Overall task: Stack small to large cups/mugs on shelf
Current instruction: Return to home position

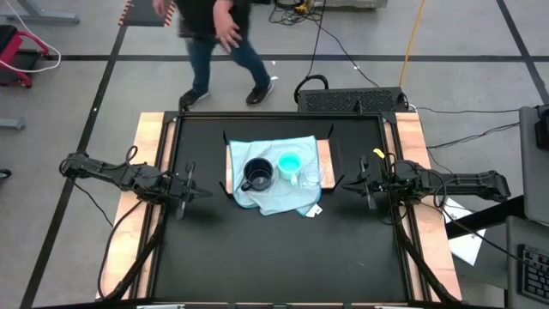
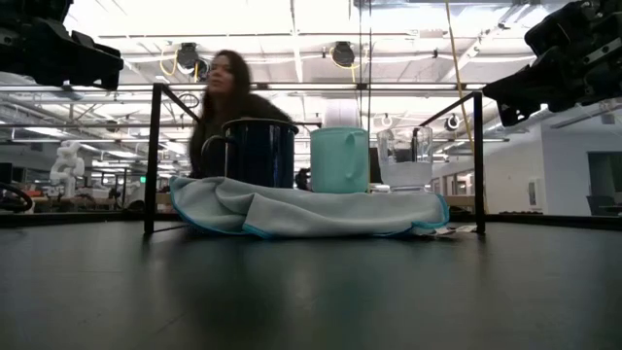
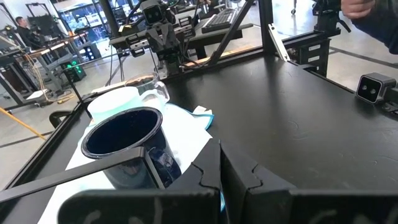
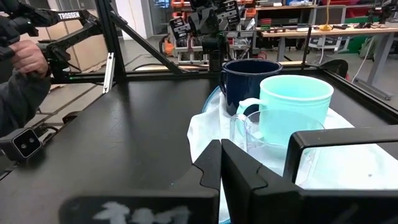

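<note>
Black table (image 1: 274,249), person (image 1: 219,34) beyond; three cups (image 1: 289,163) abreast on draped shelf (image 1: 324,157) between left fingers (image 3: 208,186) and right fingers (image 4: 211,174), clenched empty.

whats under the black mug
The black mug stands on the pale blue cloth, which is draped over the shelf. Only the shelf's wood edges show. The shelf top directly beneath the mug is covered.

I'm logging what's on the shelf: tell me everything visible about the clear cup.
The clear cup is see-through and looks like plastic. It stands upright, open end up, apparently empty, on the pale blue cloth. It is at the end of the row nearest the right gripper, close beside the turquoise cup.
</note>
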You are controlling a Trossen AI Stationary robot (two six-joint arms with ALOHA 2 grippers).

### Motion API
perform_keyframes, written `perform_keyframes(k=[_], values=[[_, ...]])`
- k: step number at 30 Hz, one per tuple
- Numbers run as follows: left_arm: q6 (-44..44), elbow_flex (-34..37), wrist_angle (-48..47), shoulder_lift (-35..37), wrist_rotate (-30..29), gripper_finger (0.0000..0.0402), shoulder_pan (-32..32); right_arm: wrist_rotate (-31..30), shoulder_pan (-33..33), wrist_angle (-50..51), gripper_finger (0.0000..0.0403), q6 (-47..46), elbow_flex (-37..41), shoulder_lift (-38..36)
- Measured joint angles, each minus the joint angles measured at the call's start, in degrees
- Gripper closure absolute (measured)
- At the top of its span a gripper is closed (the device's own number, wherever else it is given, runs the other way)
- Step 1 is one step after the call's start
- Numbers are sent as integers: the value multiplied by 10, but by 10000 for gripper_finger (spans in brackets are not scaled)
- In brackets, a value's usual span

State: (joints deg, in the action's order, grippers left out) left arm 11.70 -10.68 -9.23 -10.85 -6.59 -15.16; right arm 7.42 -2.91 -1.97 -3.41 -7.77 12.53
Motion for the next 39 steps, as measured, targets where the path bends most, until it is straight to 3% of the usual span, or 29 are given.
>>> perform_keyframes(k=[16,26,39], values=[[-39,0,1,0,15,383,0,1,0,-9,403,-8,0,0],[-36,0,1,0,10,399,0,3,0,-4,403,-55,0,0],[-26,0,0,0,10,371,0,3,0,-4,403,-29,0,0]])
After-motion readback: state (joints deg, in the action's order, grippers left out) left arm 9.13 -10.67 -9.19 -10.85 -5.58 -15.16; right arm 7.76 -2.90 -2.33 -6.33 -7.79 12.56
